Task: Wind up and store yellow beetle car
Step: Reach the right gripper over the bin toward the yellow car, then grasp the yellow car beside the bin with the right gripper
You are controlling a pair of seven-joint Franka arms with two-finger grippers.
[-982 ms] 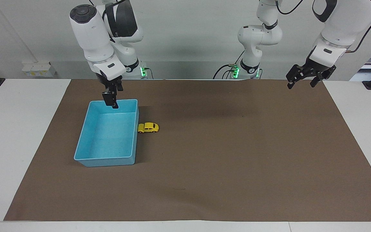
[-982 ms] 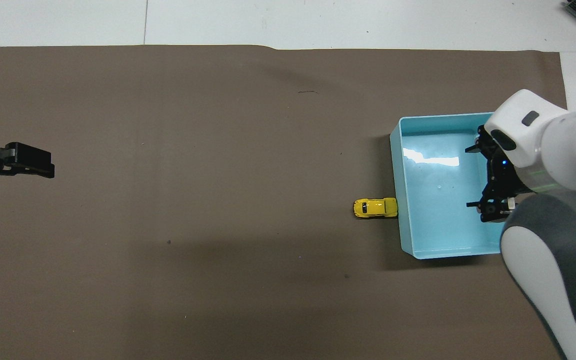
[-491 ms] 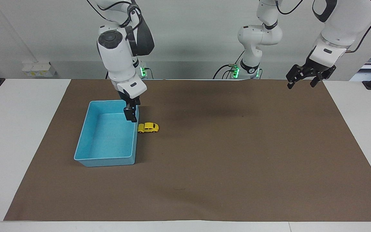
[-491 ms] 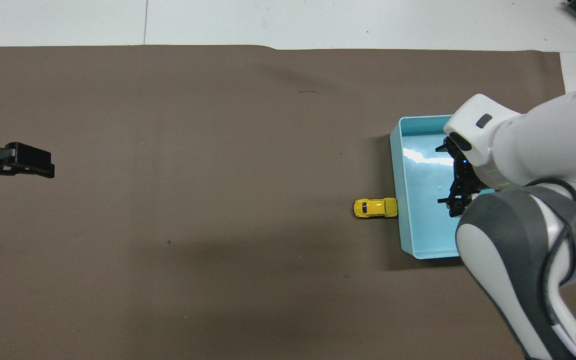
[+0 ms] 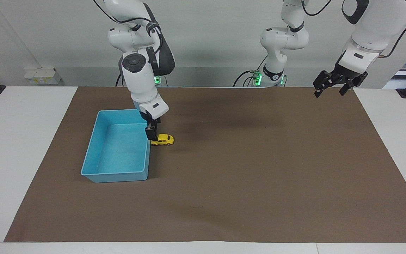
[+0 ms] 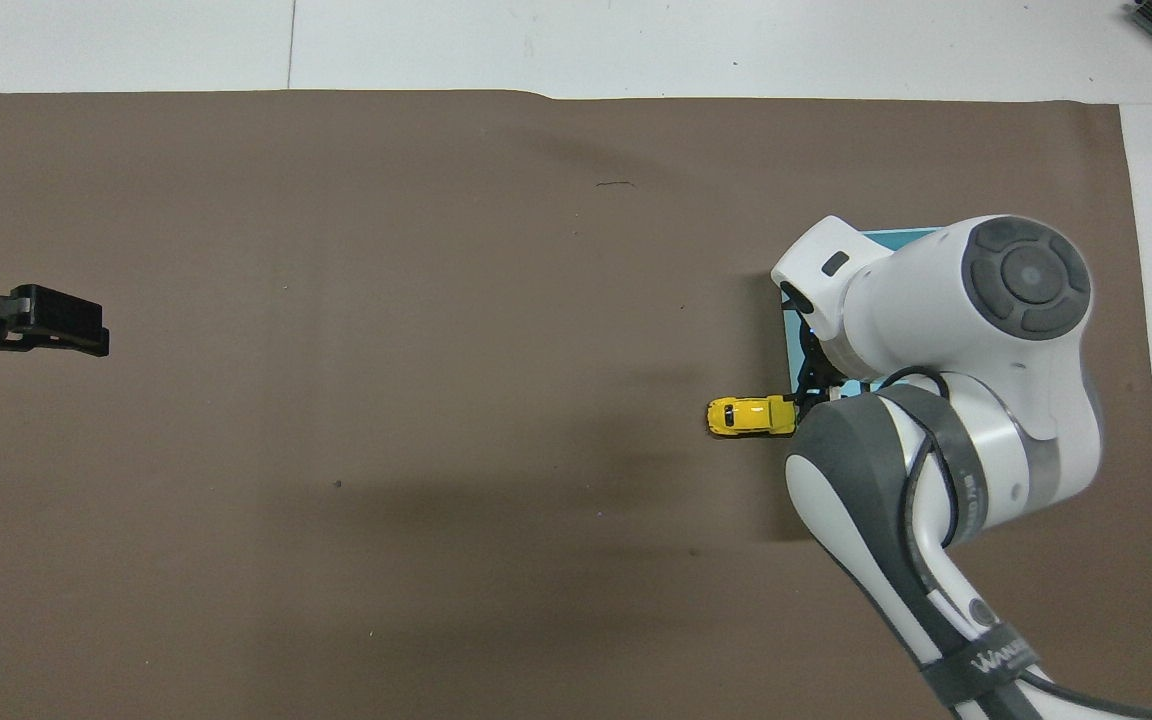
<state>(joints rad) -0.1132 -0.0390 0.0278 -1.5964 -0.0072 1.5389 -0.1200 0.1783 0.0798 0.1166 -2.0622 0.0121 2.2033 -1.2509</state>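
Blue tray (image 5: 118, 165) mostly arm-hidden overhead

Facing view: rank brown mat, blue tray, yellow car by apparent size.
1. brown mat: covers most of the table.
2. blue tray: far smaller than the mat.
3. yellow beetle car: smallest by far, beside the tray, with the right gripper at its tray end.

One readable text: "WANDEL…"-like lettering, light on dark strap (image 6: 976, 668) wrapped around right arm's lower link, overhead view; final letters unclear, cut by strap's curve. No other legible text, label, number or sign
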